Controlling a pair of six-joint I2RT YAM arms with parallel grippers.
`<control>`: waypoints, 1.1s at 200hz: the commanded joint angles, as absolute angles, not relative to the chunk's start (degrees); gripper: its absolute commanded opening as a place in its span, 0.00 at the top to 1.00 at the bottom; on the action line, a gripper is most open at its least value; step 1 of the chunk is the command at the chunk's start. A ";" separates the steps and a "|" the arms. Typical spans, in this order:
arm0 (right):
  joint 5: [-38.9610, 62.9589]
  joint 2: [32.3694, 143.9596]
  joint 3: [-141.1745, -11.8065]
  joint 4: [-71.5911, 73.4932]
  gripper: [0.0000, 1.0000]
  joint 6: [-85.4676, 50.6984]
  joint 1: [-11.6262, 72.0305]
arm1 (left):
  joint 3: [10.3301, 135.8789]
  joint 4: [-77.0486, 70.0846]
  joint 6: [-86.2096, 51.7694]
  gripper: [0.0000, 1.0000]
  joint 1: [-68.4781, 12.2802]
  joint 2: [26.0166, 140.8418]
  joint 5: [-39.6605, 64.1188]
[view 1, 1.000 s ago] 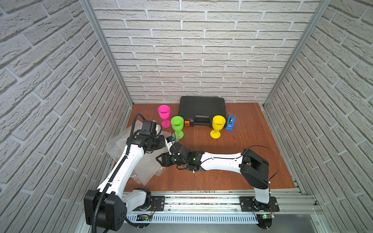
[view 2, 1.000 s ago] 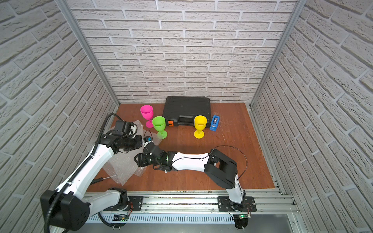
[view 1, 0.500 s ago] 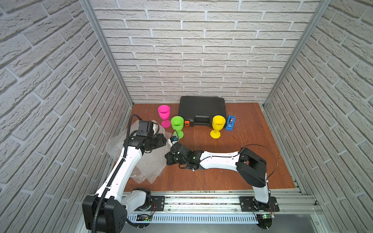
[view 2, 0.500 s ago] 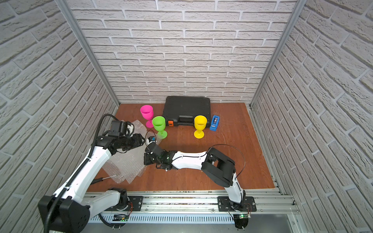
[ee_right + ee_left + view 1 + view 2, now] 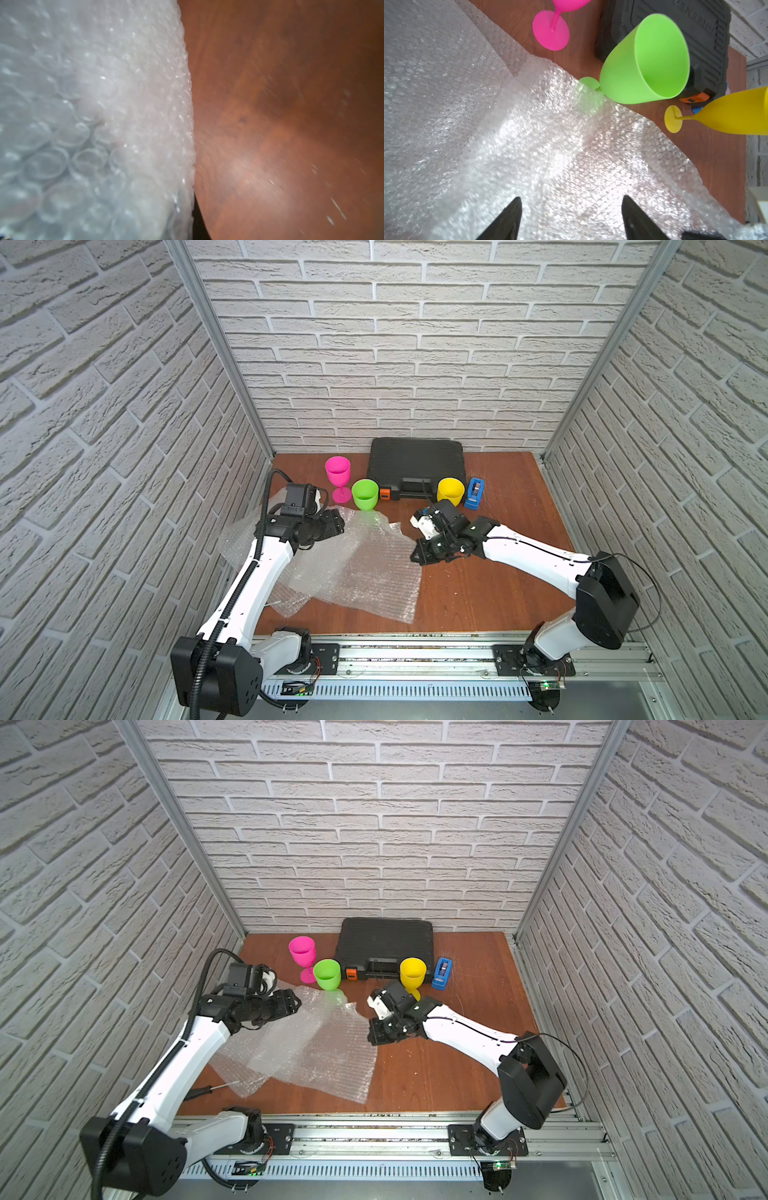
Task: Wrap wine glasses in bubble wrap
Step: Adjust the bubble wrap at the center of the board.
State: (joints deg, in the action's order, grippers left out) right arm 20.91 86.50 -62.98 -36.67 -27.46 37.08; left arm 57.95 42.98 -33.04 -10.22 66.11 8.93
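L end effector [image 5: 337, 524] gapes wide over bubble wrap [image 5: 365, 572] at 8 o'clock on worktop [image 5: 490, 593]; R end effector [image 5: 417, 556] pinches its 3 o'clock edge. Pink goblet [image 5: 337, 472], green goblet [image 5: 365, 494], yellow goblet [image 5: 450, 490] upright nr 12 o'clock.

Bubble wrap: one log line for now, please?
left gripper: open over clear bubble wrap sheet; right gripper: shut on sheet edge; green plastic goblet: unwrapped

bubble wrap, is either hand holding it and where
The right hand pinches the top bubble wrap sheet at its edge on that arm's side; the left hand is open, holding nothing.
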 commanded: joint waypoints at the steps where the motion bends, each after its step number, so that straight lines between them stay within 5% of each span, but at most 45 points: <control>1: 20.47 82.40 -62.44 -50.86 0.97 -19.31 32.88 | 56.02 40.63 -32.67 0.27 -11.31 67.18 9.14; 75: -2.45 87.41 -63.15 -56.85 0.98 -17.53 24.16 | 46.81 34.41 -38.56 0.43 -16.96 73.05 7.38; 140: -1.73 90.15 -63.51 -51.87 0.98 -16.02 21.84 | 40.15 26.85 -42.63 0.52 -16.78 77.48 6.00; 220: 7.43 88.42 -60.06 -50.14 0.98 -13.45 20.18 | 40.59 24.74 -39.22 0.52 -2.84 82.70 5.73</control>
State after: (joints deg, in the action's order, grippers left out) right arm 1.43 90.21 -61.52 -51.70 -15.44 20.71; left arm 39.24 25.19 -41.17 -6.44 81.17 7.86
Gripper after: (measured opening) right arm 0.046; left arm 0.475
